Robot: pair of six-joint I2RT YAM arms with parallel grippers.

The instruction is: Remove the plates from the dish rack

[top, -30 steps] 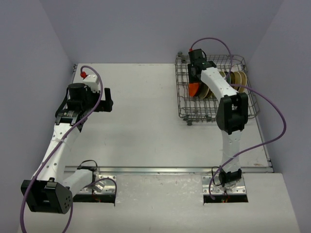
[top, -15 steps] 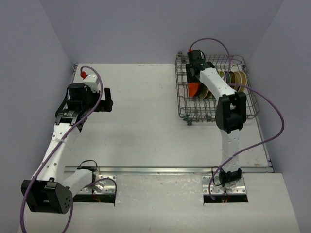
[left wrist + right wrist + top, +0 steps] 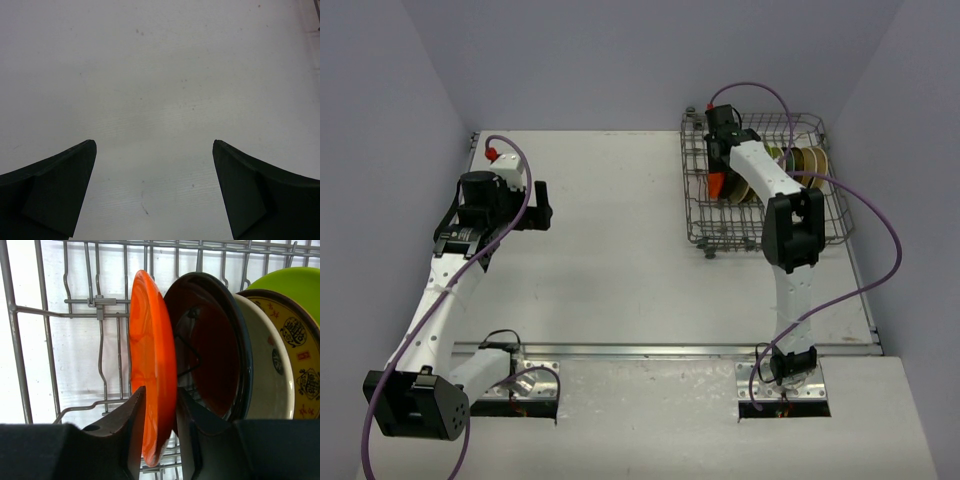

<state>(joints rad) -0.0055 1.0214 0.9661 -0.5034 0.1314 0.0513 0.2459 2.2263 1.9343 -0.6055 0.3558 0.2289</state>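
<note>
1. Pale walls (image 3: 620, 60) close in a white table (image 3: 620, 250). The rack (image 3: 695, 215) stands at its far right corner.
2. All the plates that I can see are inside the rack, standing on edge in one row. At the left end of the rack is the orange plate (image 3: 152, 365), then the black plate (image 3: 210, 355), the beige plate (image 3: 265, 370), the yellow plate (image 3: 300, 355) and the green plate (image 3: 295, 285).
3. The right hand (image 3: 160, 435) is inside the rack and narrow. Its fingers (image 3: 132, 430) stand on both sides of the orange plate's rim and seem to press it, so I judge that it holds this plate.
4. The orange plate is not yet lifted; it stands between the rack's wires.
5. The left hand (image 3: 154, 150) is wide and holds nothing. It hangs over the table, well apart from the rack, to the left.
6. I judge that the task is at its start. No plate shows outside the rack, so every plate is left to unload.
</note>
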